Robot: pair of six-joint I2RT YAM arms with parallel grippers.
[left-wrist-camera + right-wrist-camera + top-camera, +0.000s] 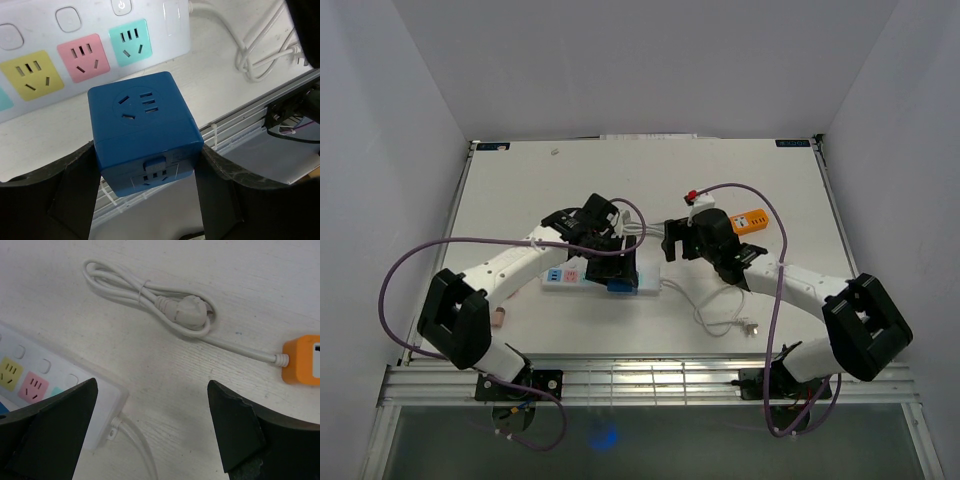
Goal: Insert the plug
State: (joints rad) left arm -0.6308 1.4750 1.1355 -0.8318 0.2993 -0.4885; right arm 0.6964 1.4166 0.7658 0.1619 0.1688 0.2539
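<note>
Two arms [510, 265] [795, 282] stretch inward, left claw [145, 172] clamping cube [140, 120], seemingly aloft.

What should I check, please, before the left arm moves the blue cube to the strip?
1. The cube is held by the left pincer: ok.
2. The cube's pins are straight: cannot tell, they are hidden.
3. The sockets in view on the strip are free: ok.
4. The cube is over a socket: not ok, it is beside them.
5. The right pincer is open and empty: ok.

Power symbol on button [121, 6] of power strip [172, 25] — sole readable sign; blue table-edge stickers [792, 143] illegible.
</note>
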